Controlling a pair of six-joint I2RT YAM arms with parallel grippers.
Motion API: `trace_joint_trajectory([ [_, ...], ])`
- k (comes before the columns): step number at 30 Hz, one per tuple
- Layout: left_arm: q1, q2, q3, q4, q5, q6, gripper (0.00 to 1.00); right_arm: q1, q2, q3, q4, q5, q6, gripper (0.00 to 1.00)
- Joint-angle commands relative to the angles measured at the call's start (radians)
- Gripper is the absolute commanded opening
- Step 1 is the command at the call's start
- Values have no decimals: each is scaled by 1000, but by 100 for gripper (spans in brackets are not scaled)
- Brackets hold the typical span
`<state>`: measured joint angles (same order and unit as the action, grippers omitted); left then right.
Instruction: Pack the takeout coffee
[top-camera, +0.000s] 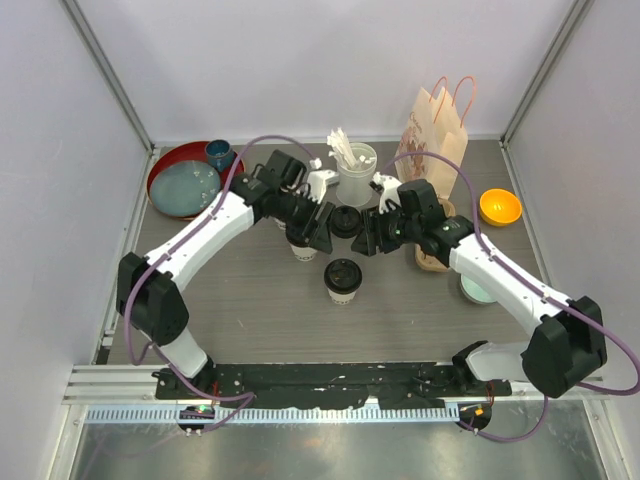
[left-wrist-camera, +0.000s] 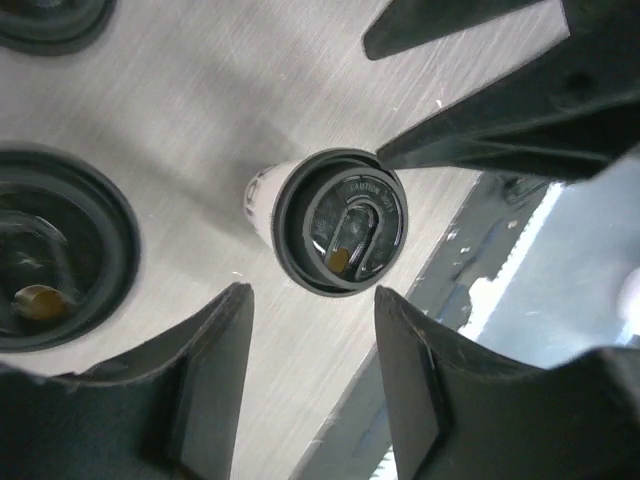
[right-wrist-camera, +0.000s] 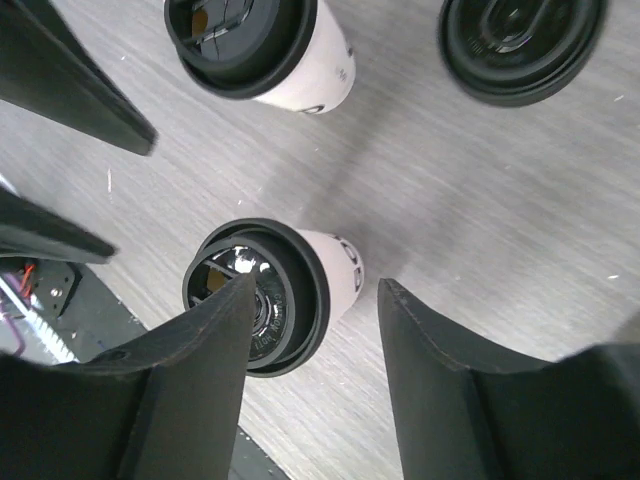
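The near cup (top-camera: 341, 296) is white with a black lid (top-camera: 341, 273). The tray (top-camera: 163, 161) is red, the bowl (top-camera: 499, 207) orange, the bag (top-camera: 435, 128) tan, the table (top-camera: 250, 312) streaky grey.

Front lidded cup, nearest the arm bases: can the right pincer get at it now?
Probably yes. The right pincer hangs open close by the front cup, and nothing stands between them; the left pincer is over the other cup.
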<state>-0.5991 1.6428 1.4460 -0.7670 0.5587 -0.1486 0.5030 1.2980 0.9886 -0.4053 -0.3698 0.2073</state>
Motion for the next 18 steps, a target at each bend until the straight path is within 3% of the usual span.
trace_joint_trajectory([
  [1, 12, 50, 239, -384, 14, 510, 58, 25, -48, 93, -69, 118, -45, 60],
  [4, 47, 69, 278, -474, -66, 694, 59, 52, -77, 97, -78, 135, -46, 64],
  [8, 71, 34, 162, -353, -163, 857, 59, 57, -103, 64, -41, 124, -45, 65],
  [18, 73, -6, 59, -207, -79, 1110, 60, 58, -112, 9, -46, 78, -55, 65],
])
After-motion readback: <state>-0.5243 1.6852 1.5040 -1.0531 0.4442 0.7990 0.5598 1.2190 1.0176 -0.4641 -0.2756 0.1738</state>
